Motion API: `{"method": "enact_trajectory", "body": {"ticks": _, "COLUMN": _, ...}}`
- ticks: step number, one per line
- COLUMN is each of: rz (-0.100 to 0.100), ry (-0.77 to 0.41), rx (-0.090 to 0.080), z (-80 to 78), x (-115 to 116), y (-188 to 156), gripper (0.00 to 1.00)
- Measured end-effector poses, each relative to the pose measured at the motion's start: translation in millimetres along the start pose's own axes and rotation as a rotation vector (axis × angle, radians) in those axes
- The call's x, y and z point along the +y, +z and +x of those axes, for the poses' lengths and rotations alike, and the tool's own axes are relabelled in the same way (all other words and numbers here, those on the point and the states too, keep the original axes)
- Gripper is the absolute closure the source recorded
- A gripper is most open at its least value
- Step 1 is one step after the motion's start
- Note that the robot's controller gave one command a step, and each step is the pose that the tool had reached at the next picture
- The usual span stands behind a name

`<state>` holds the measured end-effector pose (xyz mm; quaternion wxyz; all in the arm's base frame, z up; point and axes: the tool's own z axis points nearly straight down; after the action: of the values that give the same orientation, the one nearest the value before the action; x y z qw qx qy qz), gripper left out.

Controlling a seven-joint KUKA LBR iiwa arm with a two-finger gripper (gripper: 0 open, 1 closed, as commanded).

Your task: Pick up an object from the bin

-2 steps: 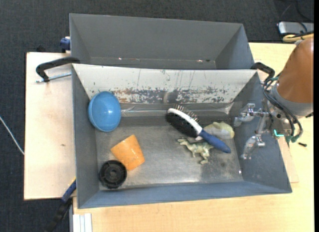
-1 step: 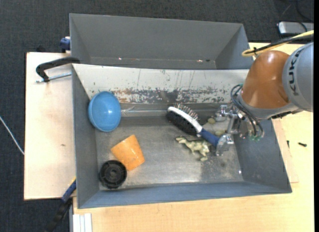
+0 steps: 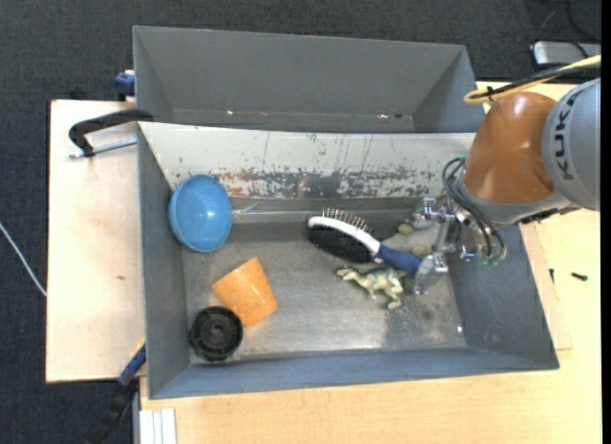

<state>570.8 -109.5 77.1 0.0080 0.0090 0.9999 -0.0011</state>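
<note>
My gripper (image 3: 430, 242) hangs low at the right side of the bin, open, with one fingertip near the back wall and the other by the end of a brush handle. A black hairbrush (image 3: 346, 239) with a white frame and a blue handle lies just left of it, the handle's end close to the nearer fingertip. A tan toy dinosaur (image 3: 374, 284) lies in front of the brush, left of that fingertip. A small beige thing (image 3: 407, 229) sits between brush and gripper. Nothing is held between the fingers.
A blue bowl-like dome (image 3: 200, 213) rests at the back left. An orange cup (image 3: 245, 291) lies on its side at the front left, with a black round lid (image 3: 215, 332) beside it in the front left corner. The arm's orange cover overhangs the bin's right rim.
</note>
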Motion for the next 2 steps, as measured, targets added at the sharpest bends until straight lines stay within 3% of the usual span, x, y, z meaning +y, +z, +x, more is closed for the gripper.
{"method": "enact_trajectory", "body": {"ticks": 1, "rz": -0.002, "ry": 0.157, "rx": 0.006, "z": 2.1, "x": 23.1, "y": 4.0, "gripper": 0.0}}
{"method": "enact_trajectory", "body": {"ticks": 2, "rz": -0.001, "ry": 0.156, "rx": 0.007, "z": -0.3, "x": 23.1, "y": 2.1, "gripper": 0.0}}
